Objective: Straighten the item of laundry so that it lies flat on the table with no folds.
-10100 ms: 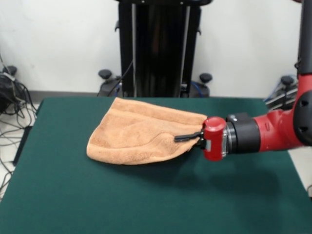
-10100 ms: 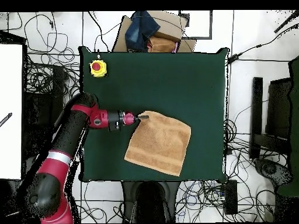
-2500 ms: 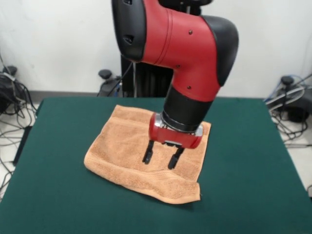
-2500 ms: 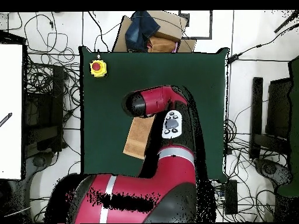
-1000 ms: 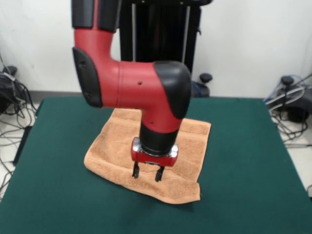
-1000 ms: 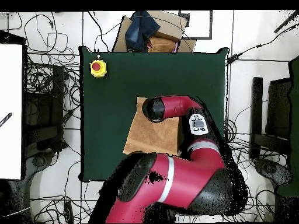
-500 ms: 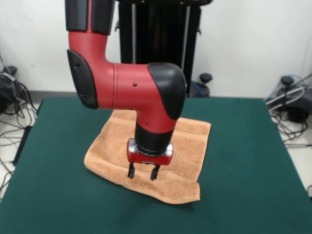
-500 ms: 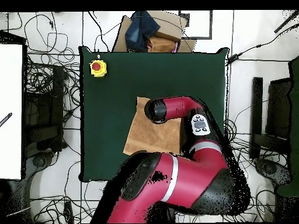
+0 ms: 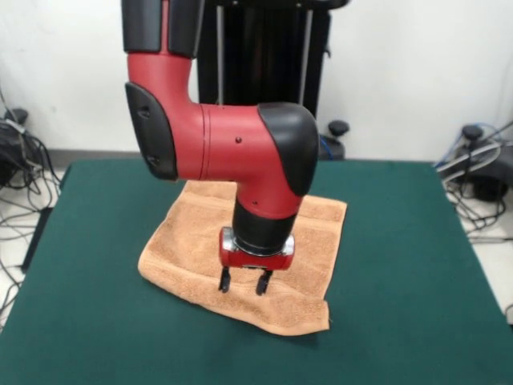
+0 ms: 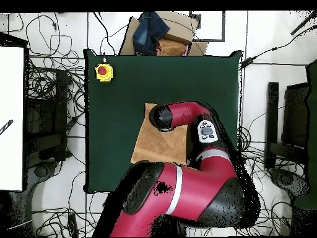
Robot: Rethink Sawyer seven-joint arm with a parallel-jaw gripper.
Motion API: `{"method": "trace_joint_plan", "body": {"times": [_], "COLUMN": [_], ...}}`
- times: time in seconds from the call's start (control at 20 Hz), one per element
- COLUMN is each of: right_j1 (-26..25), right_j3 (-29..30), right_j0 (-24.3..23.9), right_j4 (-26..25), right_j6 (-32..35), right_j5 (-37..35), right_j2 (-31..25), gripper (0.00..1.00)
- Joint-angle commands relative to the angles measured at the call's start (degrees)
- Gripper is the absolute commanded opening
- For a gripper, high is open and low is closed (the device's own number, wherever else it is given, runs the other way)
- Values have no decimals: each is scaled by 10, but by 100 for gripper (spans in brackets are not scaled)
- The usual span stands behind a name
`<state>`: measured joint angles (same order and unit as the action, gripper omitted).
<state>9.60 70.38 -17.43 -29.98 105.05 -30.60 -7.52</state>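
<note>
While the near strip of the table [image 9: 104, 353] is lying bare, the towel [image 9: 184, 253] is resting just beyond it, left of the table's centre in the front view. Its nearest edge is forming a thick rolled hem, and the near right corner [image 9: 319, 319] is curling slightly, so a fold is probably remaining along that side. The gripper [image 9: 243, 282] is pointing straight down over the near half of the towel, its two dark fingers [image 9: 224, 280] standing a little apart, not pinching cloth; whether the tips are touching the pile cannot be told. Against the picture half a second earlier, the wrist is sitting slightly further right and the fingers are hanging at about the same height, while ten seconds back the towel was lying spread out, one corner held up by the gripper, with the arm reaching in from the right. The cloth is now showing as a roughly square sheet, so most of the unfolding is judged done; the doubled near edge is what is left.

Further back, the far edge of the towel is lying straight, with a woven band crossing its far right part [image 9: 321, 210]. In the overhead view the arm [image 10: 186, 114] is covering the right part of the towel [image 10: 155, 145], and a yellow box with a red button [image 10: 103, 72] is sitting well apart at a table corner.
</note>
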Motion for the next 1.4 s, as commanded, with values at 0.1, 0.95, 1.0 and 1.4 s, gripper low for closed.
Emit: {"method": "trace_joint_plan", "body": {"times": [0.1,0.95,1.0,1.4], "right_j1": [82,44,36,22], "right_j3": [66,25,21,19], "right_j0": [11,-45,-51,-54], "right_j4": [-37,-66,-66,-65], "right_j6": [-70,-95,-100,-82], "right_j5": [-106,-91,-85,-81], "right_j2": [40,7,-2,-15], "gripper": [100,100,100,100]}}
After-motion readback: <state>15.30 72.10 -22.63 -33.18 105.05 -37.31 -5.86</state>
